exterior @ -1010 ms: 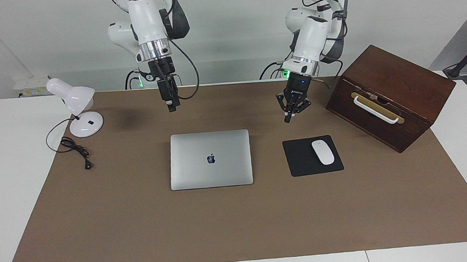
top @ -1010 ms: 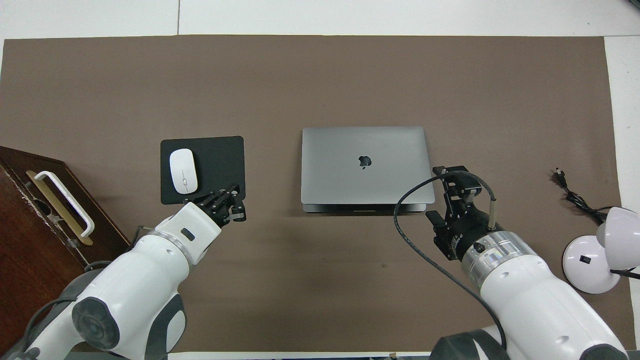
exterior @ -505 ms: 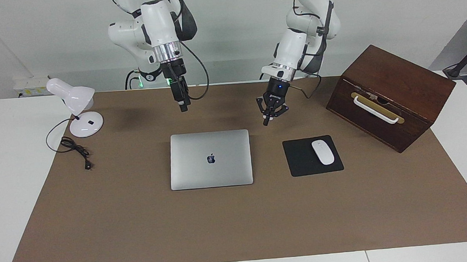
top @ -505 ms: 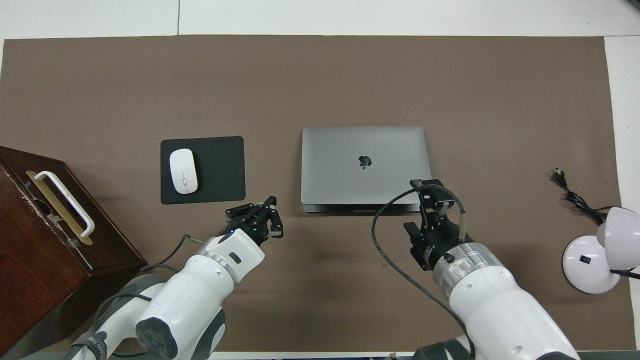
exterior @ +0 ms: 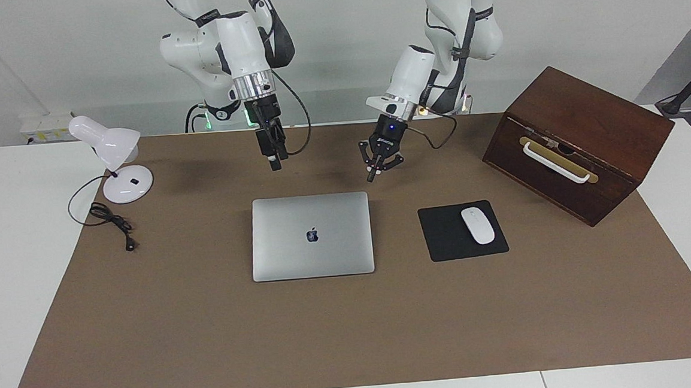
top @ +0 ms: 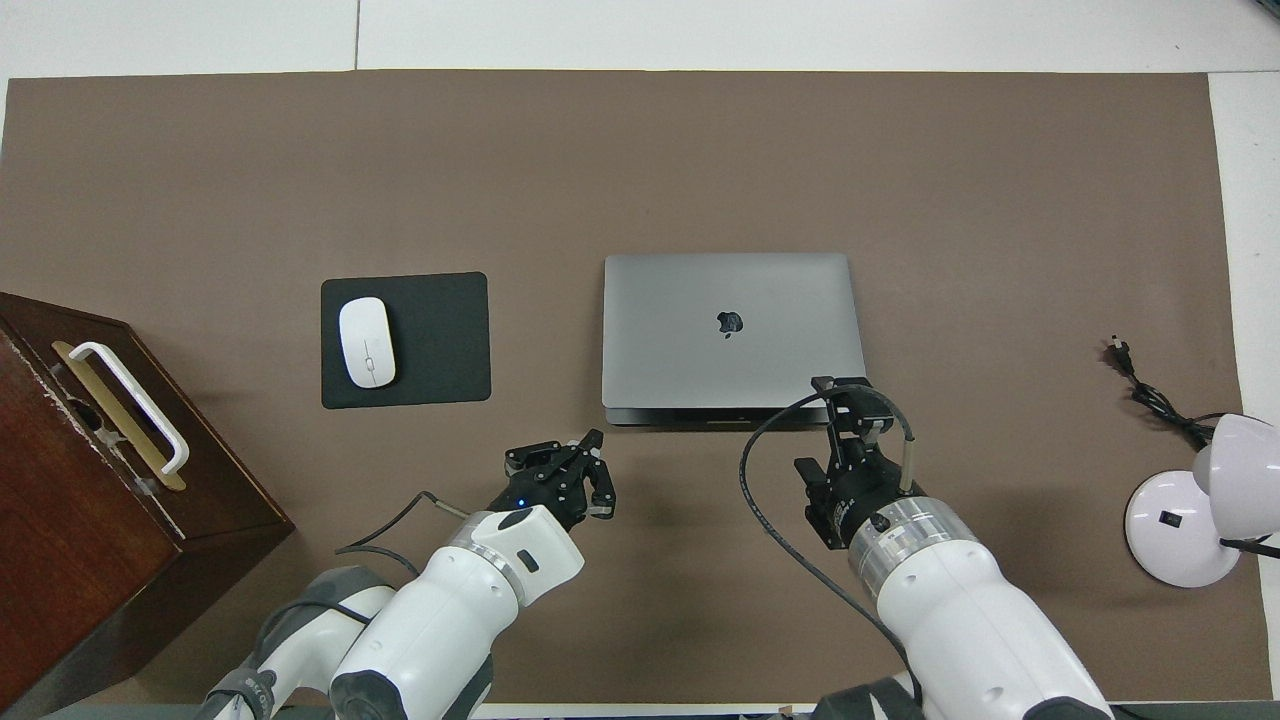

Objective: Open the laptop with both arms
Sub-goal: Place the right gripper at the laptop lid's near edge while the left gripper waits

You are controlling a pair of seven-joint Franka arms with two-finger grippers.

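Fingers (exterior: 371,174) of left gripper (exterior: 370,179) pressed together at the tips, outer links splayed to the sides, holding nothing, hanging over bare mat (exterior: 354,337) close to the laptop (exterior: 311,236) corner at the left arm's end. Right gripper (exterior: 274,165) pointing down over the mat by the laptop corner at the right arm's end, clear of the lid; whether open or closed, cannot tell. Laptop closed and flat, logo up, in the middle of the mat, untouched by either arm. Beside it toward the left arm's end, a black pad (exterior: 444,236) with a white mouse (exterior: 478,225) on it, apart from the laptop. Farther along toward that end, a dark wooden box (exterior: 576,144) with a white handle, set askew, partly on the mat. Toward the right arm's end, a white lamp (exterior: 112,154) at the mat's edge, its black cord (exterior: 110,220) trailing loose onto the mat. White tabletop (exterior: 14,268) showing all around the mat.
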